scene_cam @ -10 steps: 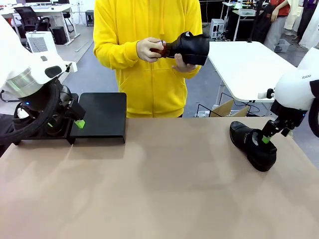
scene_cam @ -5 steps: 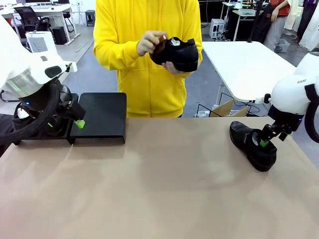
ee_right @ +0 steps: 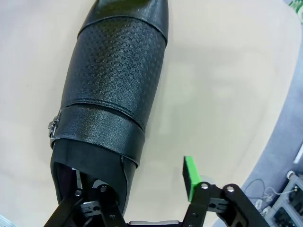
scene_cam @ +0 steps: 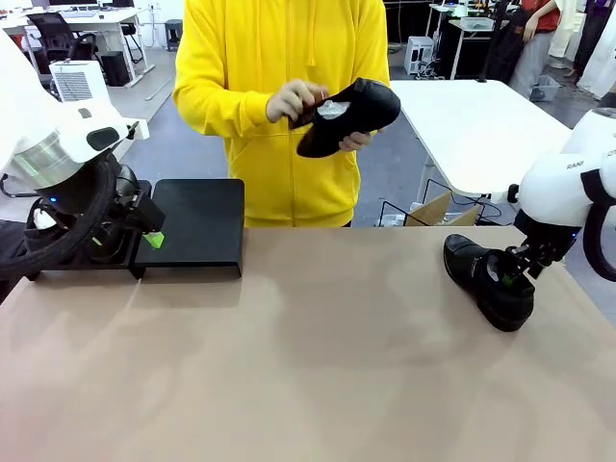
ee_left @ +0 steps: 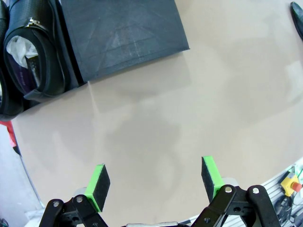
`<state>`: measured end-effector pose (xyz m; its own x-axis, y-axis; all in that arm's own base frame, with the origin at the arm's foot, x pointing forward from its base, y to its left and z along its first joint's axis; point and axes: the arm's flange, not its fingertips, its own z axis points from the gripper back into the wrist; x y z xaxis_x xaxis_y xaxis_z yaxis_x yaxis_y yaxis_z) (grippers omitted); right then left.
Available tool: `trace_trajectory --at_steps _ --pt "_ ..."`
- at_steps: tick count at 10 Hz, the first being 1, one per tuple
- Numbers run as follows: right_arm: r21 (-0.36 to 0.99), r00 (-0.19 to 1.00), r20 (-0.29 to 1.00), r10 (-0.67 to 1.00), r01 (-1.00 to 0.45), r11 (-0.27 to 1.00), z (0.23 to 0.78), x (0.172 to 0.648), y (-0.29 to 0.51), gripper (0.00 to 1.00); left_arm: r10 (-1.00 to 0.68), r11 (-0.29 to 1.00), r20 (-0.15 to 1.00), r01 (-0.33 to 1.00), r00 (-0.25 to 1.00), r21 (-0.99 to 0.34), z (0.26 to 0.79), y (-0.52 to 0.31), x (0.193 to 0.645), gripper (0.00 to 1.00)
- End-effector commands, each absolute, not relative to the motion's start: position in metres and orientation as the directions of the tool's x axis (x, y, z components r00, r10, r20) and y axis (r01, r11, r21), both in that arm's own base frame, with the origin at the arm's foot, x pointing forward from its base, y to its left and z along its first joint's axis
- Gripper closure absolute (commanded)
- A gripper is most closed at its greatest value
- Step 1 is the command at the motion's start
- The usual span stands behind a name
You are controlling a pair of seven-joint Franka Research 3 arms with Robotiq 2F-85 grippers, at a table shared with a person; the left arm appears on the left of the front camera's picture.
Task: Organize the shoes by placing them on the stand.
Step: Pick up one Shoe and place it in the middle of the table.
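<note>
On the stand [scene_cam: 197,223], one platform carries a paper-stuffed shoe [ee_left: 35,52]. The left gripper [ee_left: 154,165] hovers nearby, jaws wide apart. The right gripper [scene_cam: 507,276] straddles the side wall of a second shoe [scene_cam: 467,260] on the table [scene_cam: 289,366], its outer pad [ee_right: 191,176] not touching.

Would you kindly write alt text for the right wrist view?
The right hand straddles the side wall of a black shoe on the tan table: one finger is inside the opening, and the green-padded one is outside, not yet touching.
</note>
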<state>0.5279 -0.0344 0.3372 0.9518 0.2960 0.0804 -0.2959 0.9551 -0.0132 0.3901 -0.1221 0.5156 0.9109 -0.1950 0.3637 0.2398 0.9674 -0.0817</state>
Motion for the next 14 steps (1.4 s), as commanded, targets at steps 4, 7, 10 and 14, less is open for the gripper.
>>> trace_trajectory --at_steps 4,7,10,14 --pt "-0.014 0.958 0.062 0.278 -0.278 0.960 0.326 0.536 -0.029 1.00 -0.178 0.970 0.371 0.226 0.912 -0.088 0.516 -0.122 0.390 0.00" --pt "0.045 0.962 0.040 0.269 -0.270 0.962 0.333 0.530 -0.025 1.00 -0.178 0.970 0.371 0.226 0.912 -0.088 0.516 -0.122 0.390 0.00" --pt "0.217 0.986 0.041 0.159 -0.164 0.962 0.366 0.512 -0.030 1.00 -0.178 0.970 0.371 0.226 0.912 -0.088 0.516 -0.122 0.390 0.00" --pt "0.340 0.996 0.078 -0.046 0.017 0.940 0.426 0.489 -0.042 1.00 -0.178 0.970 0.371 0.226 0.912 -0.088 0.516 -0.122 0.390 0.00"
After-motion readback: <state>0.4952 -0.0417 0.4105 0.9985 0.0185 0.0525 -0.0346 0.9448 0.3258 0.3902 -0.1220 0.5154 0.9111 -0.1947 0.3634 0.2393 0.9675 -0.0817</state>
